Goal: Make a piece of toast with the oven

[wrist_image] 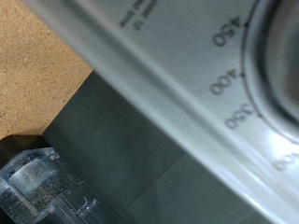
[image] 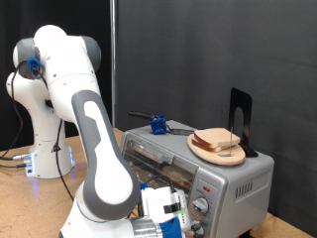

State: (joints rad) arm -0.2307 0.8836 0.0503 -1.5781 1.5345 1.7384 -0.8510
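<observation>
The silver toaster oven (image: 243, 183) stands at the exterior view's right, its glass door (image: 158, 157) facing lower left. Slices of pale bread with brown crust (image: 220, 141) lie on a round wooden plate (image: 199, 149) on top of the oven. My gripper (image: 184, 212) is at the bottom of the exterior view, right against the oven's knobs (image: 202, 206). The wrist view is filled by the oven's grey front panel (wrist_image: 168, 84) with dial marks 450, 400 and 350, a knob's rim (wrist_image: 280, 65) at the edge, and one clear fingertip (wrist_image: 37, 187).
A black upright bracket (image: 241, 117) and a small blue object (image: 157, 124) sit on the oven's top. The oven rests on a wooden table (image: 25, 203), also seen in the wrist view (wrist_image: 37, 56). A black curtain hangs behind. My arm's white base (image: 45, 149) stands at the left.
</observation>
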